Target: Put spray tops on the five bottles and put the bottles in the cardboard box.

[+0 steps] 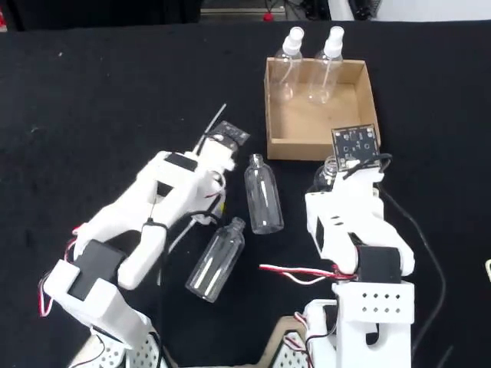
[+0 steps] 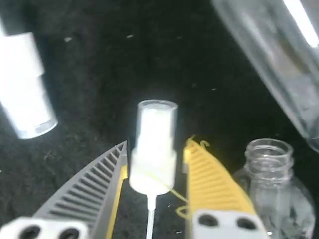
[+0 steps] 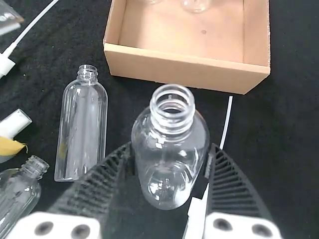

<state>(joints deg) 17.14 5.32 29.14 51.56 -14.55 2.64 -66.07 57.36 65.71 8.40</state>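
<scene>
The black table [image 1: 115,92] carries both arms. The left arm [image 1: 138,222] stretches diagonally toward the middle. The right arm [image 1: 360,230] stands in front of the cardboard box [image 1: 299,147].

The box sits at the far side of the table, open at the top. Two capped bottles [image 1: 289,73] [image 1: 328,73] stand inside it against the far wall, each with a white spray top on.

The right gripper [image 3: 171,149] has its black ribbed fingers [image 3: 107,172] closed around the body of a clear held bottle [image 3: 172,139]. This bottle has an open neck with no top, and it is just in front of the box's near wall. Whether its base touches the table cannot be told.

Two more uncapped bottles lie on their sides between the arms. The upper bottle [image 1: 263,195] lies with its neck toward the box. The lower bottle [image 1: 217,259] lies slanted, close to the left arm, with its neck near the base of the upper one.

The left gripper [image 2: 157,147] is closing on a spray top [image 2: 154,144] between one grey finger and one yellow finger [image 2: 207,169]. The top's clear cap points away from the wrist, and its thin tube runs back between the fingers. The neck of the lower bottle shows just beside the yellow finger.

A loose spray top [image 2: 25,84] lies on the table near the left gripper, and its long dip tube [image 1: 215,123] angles away.

A second thin white tube [image 3: 227,119] lies on the table just beside the held bottle.
</scene>
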